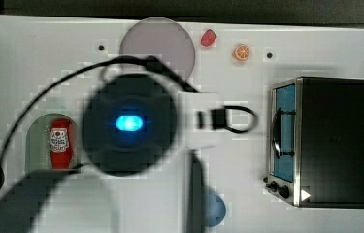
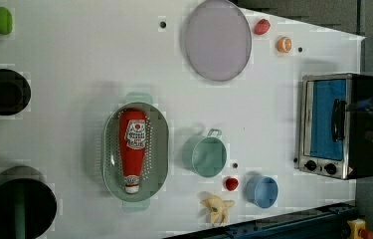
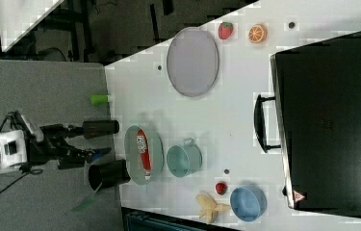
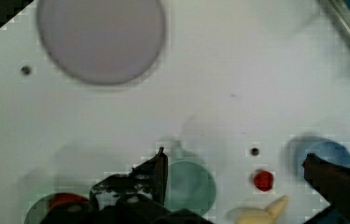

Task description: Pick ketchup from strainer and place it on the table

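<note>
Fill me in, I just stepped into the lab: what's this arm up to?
A single robot arm is set up to lift the ketchup bottle out of the pale green strainer and put it on the white table. Nothing is held yet: the bottle lies flat inside the strainer, cap toward the left view's bottom. The gripper hangs above the table with its jaws wide open, over the green cup beside the strainer.
</note>
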